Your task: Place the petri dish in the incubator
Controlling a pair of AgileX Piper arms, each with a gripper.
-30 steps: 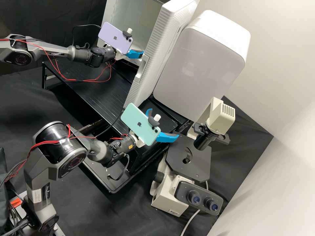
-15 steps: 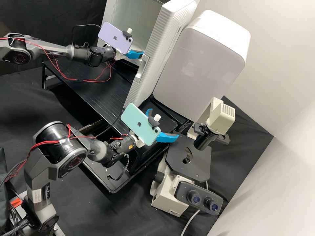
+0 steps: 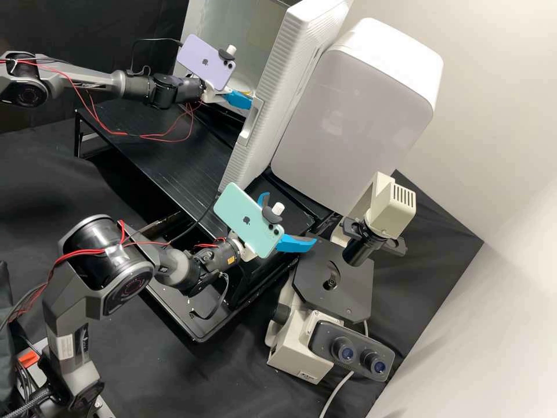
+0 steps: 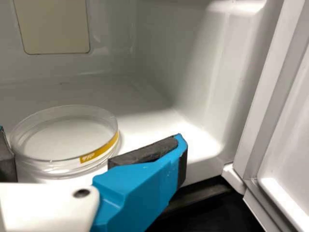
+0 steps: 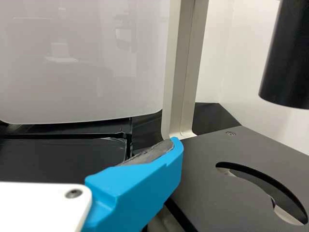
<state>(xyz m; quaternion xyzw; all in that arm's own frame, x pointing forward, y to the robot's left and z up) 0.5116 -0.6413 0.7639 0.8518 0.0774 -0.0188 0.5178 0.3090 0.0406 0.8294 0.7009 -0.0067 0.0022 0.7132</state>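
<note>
A clear petri dish (image 4: 63, 137) with a yellow label on its rim is low inside the white incubator (image 4: 159, 96), between my left gripper's blue fingers (image 4: 145, 179). Both pads press its sides, so my left gripper (image 4: 91, 145) is shut on it. In the high view that left gripper (image 3: 238, 98) is in the incubator's (image 3: 220, 29) opening, beside the open ribbed door (image 3: 278, 87). My right gripper (image 3: 299, 242) hangs open over the edge of the microscope stage (image 3: 333, 278), with nothing between its fingers.
A large white box (image 3: 360, 116) stands right of the door. The microscope (image 3: 331, 342) sits at the front right; its black lens barrel (image 5: 289, 53) hangs over the stage (image 5: 241, 159). A black shelf (image 3: 174, 151) runs under both arms.
My left arm has drawn back a little, with the petri dish inside the incubator. My right arm has not moved.
</note>
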